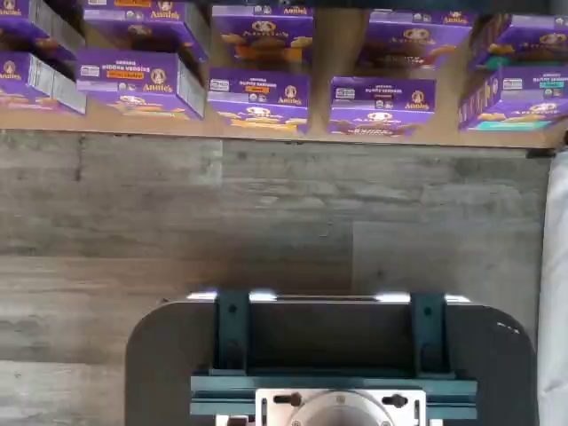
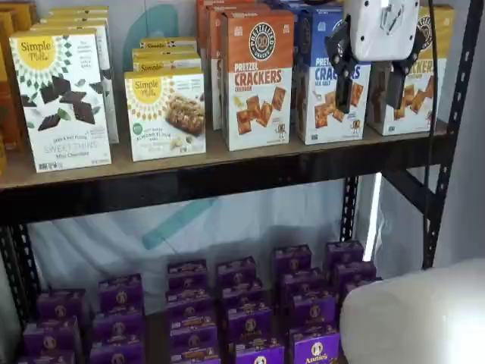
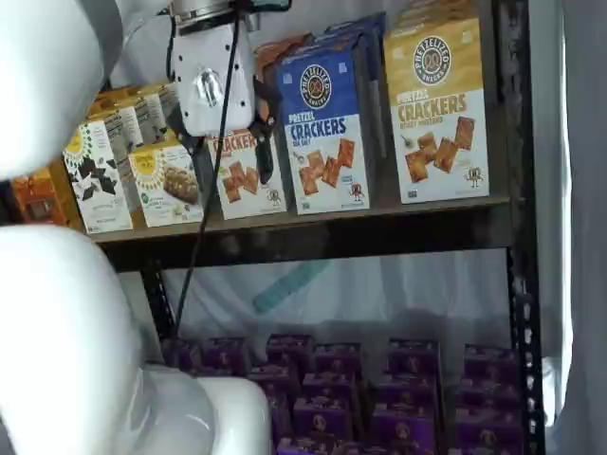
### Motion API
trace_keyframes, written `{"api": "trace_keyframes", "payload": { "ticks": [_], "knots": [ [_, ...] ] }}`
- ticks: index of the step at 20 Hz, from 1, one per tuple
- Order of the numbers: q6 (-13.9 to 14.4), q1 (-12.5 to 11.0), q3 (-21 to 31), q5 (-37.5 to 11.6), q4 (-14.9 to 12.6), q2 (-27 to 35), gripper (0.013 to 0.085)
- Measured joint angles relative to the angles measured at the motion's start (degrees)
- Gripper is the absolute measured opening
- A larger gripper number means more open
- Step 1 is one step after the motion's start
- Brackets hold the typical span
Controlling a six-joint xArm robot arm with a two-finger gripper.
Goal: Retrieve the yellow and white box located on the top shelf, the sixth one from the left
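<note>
- I'm watching my gripper (image 2: 370, 89) hanging in front of the top shelf (image 2: 227, 176); its two black fingers (image 2: 343, 85) are standing apart with a plain gap between them, nothing held.
- In a shelf view the fingers are showing just ahead of the yellow and white box (image 2: 413, 83), one overlapping the blue-and-white crackers box (image 2: 322, 76) beside it; I can't tell any contact.
- In a shelf view the gripper (image 3: 223, 142) is sitting over the orange-and-white crackers box (image 3: 242, 175); the yellow and white box (image 3: 438, 109) is standing upright at the right end of the top shelf (image 3: 313, 232), right of the blue-and-white crackers box (image 3: 324, 128).
- Below, purple boxes (image 2: 246, 318) are crowding the lower level.
- The wrist view is looking down on purple boxes (image 1: 257, 93), grey floor (image 1: 266, 222) and the dark mount (image 1: 333, 359).
</note>
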Motion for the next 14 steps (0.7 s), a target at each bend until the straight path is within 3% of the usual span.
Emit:
{"api": "trace_keyframes", "payload": {
  "ticks": [7,10,14],
  "knots": [
    [0.4,0.8,-0.3,0.8,-1.0,0.4,0.0850],
    [-0.2,0.8,0.3,-0.3,-2.5,0.1,0.0850],
    [-3.2,-1.0,1.2,-3.3,-6.0,-0.2,0.0850]
  ]
}}
